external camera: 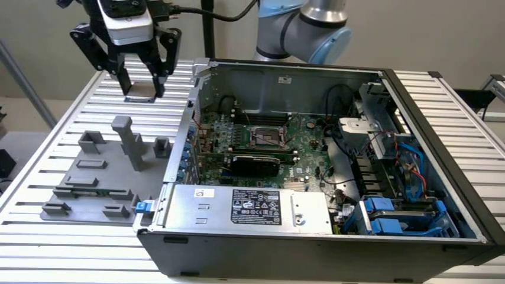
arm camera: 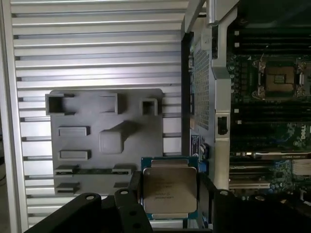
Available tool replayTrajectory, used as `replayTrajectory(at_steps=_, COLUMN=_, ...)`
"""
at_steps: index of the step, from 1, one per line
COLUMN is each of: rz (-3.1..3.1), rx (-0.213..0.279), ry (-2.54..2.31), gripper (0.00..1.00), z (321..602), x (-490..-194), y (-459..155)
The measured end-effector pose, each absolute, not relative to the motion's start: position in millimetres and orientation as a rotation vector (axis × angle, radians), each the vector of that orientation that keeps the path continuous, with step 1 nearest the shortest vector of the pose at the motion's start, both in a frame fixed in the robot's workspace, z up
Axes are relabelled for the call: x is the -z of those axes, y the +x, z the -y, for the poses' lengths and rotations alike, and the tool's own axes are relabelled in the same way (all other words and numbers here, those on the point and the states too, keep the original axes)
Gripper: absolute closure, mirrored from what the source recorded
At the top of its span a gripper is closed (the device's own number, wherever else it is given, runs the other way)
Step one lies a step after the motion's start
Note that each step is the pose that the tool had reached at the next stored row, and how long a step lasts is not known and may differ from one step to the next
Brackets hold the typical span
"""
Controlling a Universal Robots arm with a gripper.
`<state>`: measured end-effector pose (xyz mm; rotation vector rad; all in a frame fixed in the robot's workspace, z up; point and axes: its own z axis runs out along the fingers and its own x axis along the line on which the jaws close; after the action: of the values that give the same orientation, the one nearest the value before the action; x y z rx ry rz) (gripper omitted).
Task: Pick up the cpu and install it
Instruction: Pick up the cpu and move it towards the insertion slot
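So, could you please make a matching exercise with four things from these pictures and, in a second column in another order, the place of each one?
Things:
1. cpu
2. grey tray
3. socket
4. power supply box

Places:
A. lying on the slatted table, beside the computer case
B. held by the gripper, in the air over the table
C. on the green board inside the case
D. inside the case, against its near wall in the exterior view

Pairs: 1-B, 2-A, 3-C, 4-D

An open computer case (external camera: pixel 316 251) is sitting beside a grey fixture tray (external camera: pixel 118 178) on a slatted table (external camera: pixel 71 248), its power supply (external camera: pixel 245 207) showing.
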<state>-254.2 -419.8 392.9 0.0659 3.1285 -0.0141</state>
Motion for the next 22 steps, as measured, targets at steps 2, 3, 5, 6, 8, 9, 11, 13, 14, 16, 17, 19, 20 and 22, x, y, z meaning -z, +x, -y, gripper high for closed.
replayTrajectory(at_steps=2, rz=-3.128, rx=0.014, ry=0.066, gripper=0.45, z=419.4, x=-393.1, y=-244.9)
replayTrajectory(at_steps=3, rz=-3.128, rx=0.014, ry=0.066, gripper=0.45, z=419.2, x=-393.1, y=-240.6)
replayTrajectory(at_steps=5, rz=-3.128, rx=0.014, ry=0.066, gripper=0.45, z=418.6, x=-393.1, y=-231.3)
replayTrajectory(at_steps=6, rz=-3.128, rx=0.014, ry=0.066, gripper=0.45, z=418.2, x=-393.1, y=-226.8)
replayTrajectory(at_steps=8, rz=-3.128, rx=0.014, ry=0.066, gripper=0.45, z=417.5, x=-393.1, y=-217.8)
replayTrajectory(at_steps=9, rz=-3.128, rx=0.014, ry=0.066, gripper=0.45, z=417.0, x=-393.1, y=-213.3)
replayTrajectory(at_steps=11, rz=-3.128, rx=0.014, ry=0.066, gripper=0.45, z=415.6, x=-393.1, y=-204.2)
replayTrajectory(at_steps=13, rz=-3.128, rx=0.014, ry=0.066, gripper=0.45, z=413.9, x=-393.1, y=-195.2)
replayTrajectory(at_steps=14, rz=-3.129, rx=0.014, ry=0.066, gripper=0.45, z=412.9, x=-393.1, y=-190.9)
replayTrajectory(at_steps=16, rz=-3.128, rx=0.014, ry=0.066, gripper=0.45, z=410.6, x=-393.1, y=-182.1)
replayTrajectory(at_steps=17, rz=-3.128, rx=0.014, ry=0.066, gripper=0.45, z=409.4, x=-393.1, y=-178.1)
replayTrajectory(at_steps=19, rz=-3.129, rx=0.014, ry=0.066, gripper=0.45, z=406.7, x=-393.1, y=-170.2)
replayTrajectory(at_steps=20, rz=-3.128, rx=0.014, ry=0.066, gripper=0.45, z=405.0, x=-393.1, y=-166.6)
replayTrajectory(at_steps=22, rz=-3.128, rx=0.014, ry=0.066, gripper=0.45, z=401.3, x=-393.0, y=-159.2)
